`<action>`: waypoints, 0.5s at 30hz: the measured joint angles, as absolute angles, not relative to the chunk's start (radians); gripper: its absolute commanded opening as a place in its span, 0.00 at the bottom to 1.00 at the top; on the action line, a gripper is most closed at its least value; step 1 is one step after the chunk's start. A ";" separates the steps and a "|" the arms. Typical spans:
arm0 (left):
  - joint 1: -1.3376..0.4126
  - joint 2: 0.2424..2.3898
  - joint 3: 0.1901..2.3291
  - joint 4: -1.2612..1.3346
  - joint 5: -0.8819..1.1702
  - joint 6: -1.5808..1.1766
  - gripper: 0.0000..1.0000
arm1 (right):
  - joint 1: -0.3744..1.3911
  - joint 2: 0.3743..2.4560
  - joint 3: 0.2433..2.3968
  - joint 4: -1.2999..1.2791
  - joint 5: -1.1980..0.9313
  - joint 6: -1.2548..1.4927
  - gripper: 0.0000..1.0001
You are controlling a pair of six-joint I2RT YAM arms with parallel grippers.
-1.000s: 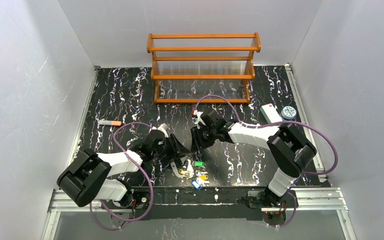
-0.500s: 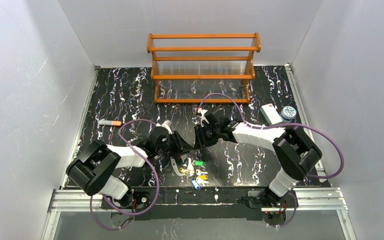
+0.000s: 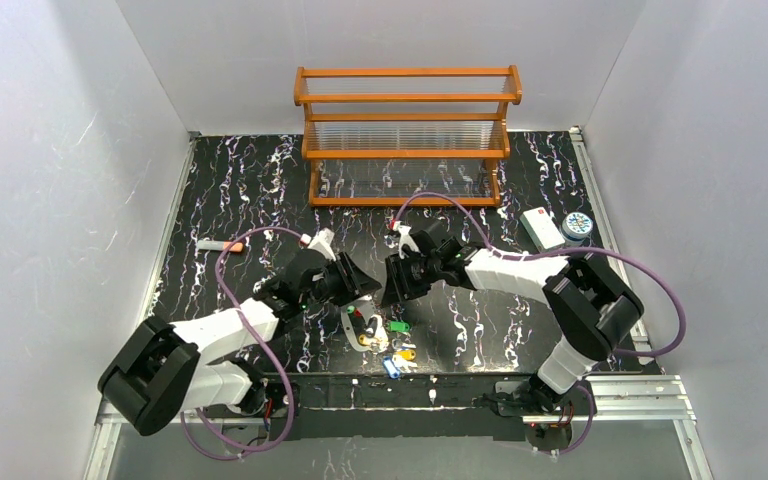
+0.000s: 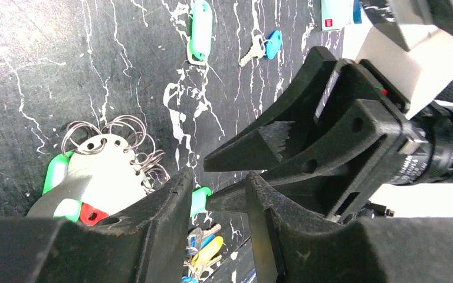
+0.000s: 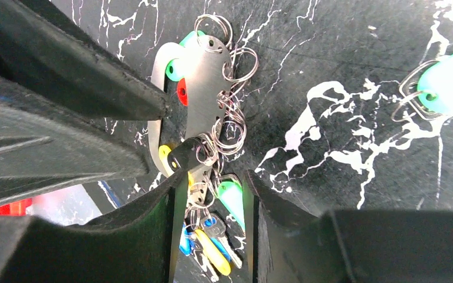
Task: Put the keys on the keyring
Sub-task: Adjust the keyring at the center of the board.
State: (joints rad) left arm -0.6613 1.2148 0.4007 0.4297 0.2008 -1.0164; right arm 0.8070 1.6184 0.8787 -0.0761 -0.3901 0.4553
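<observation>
Two grippers tip to tip over the keyring, mid-desk by the near edge

The left gripper (image 4: 218,200) and right gripper (image 5: 215,197) each have their jaws parted a little and hold nothing. The keyring (image 5: 203,82) lies flat on the desk (image 3: 260,190) beneath them, with small wire rings along one side. The keys (image 5: 212,239) are bunched just beside it, toward the near edge.

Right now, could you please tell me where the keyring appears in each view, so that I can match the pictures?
Top external: the keyring lies below the picture's centre, slightly to the left.
Left wrist: it lies at lower left.
Right wrist: it lies at upper centre.
Shared landmark: the yellow key, which lies near the keyring in all three views.
</observation>
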 measured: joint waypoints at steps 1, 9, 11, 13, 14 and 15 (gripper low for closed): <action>-0.661 1.201 0.399 0.419 0.198 -1.015 0.37 | 0.807 1.623 0.879 -0.070 -0.398 0.459 0.47; -0.662 1.180 0.267 0.476 0.207 -1.103 0.36 | 0.807 1.683 0.881 -0.048 -0.439 0.487 0.44; -0.664 1.196 0.239 0.504 0.211 -1.135 0.36 | 0.807 1.695 0.883 -0.050 -0.437 0.495 0.44; -0.669 1.219 0.226 0.537 0.216 -1.165 0.36 | 0.807 1.700 0.886 -0.054 -0.429 0.499 0.44; -0.670 1.231 0.224 0.553 0.219 -1.176 0.36 | 0.807 1.701 0.888 -0.057 -0.422 0.501 0.44; -0.672 1.244 0.223 0.570 0.222 -1.185 0.36 | 0.807 1.701 0.889 -0.057 -0.415 0.504 0.44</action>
State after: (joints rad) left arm -0.6720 1.2442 0.2234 0.5705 0.2222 -1.1854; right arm 0.8070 1.7008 0.8894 -0.0570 -0.4152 0.5037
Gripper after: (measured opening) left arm 0.364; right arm 0.438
